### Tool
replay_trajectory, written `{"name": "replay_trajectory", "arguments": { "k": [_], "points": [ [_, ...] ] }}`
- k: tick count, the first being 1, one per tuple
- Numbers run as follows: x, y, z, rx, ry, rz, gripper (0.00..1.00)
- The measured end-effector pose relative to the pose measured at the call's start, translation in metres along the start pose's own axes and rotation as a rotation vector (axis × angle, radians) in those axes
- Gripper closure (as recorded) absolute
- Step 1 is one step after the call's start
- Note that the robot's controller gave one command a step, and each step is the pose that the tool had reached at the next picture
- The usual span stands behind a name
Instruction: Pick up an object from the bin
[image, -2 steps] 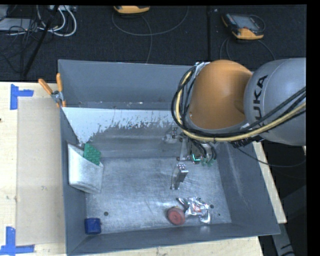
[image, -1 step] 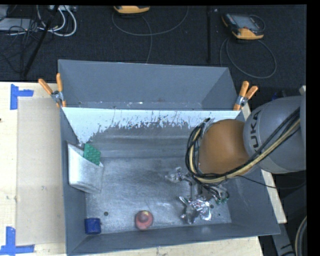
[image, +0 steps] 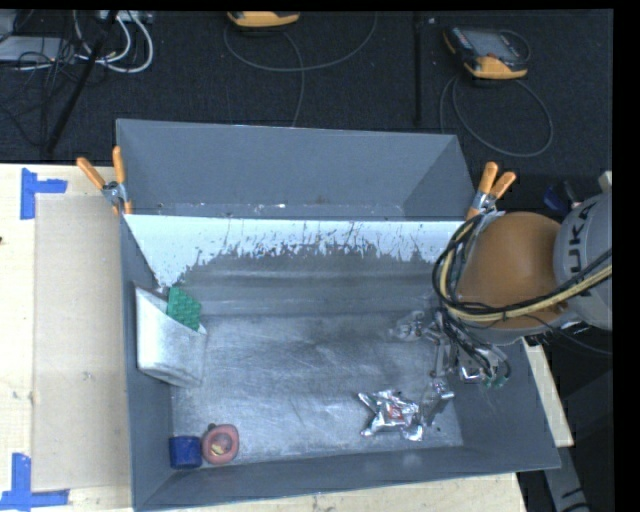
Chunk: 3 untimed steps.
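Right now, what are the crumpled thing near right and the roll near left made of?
Crumpled thing: likely metal foil or metallised wrapper; shiny silver, sharp creases, bright glints, a red patch in the middle. Roll: probably tape; matte pinkish-red ring with a paler centre, though plastic is possible.

Wrapper (image: 392, 413) front right in bin (image: 300, 345), tool (image: 440, 398) just right of it, roll (image: 221, 443) beside block (image: 184, 452) front left
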<state>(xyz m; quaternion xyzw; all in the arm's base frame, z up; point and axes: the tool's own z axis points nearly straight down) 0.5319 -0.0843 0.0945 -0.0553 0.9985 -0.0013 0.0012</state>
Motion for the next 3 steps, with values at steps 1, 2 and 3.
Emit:
{"name": "replay_trajectory", "arguments": {
  "k": [1,2,3],
  "points": [
    [0.035,0.024,0.022,0.001,-0.014,-0.078,0.00],
    [0.034,0.025,0.020,-0.001,-0.013,-0.077,1.00],
    [0.007,0.045,-0.115,-0.002,-0.007,-0.045,1.00]
  ]
}}
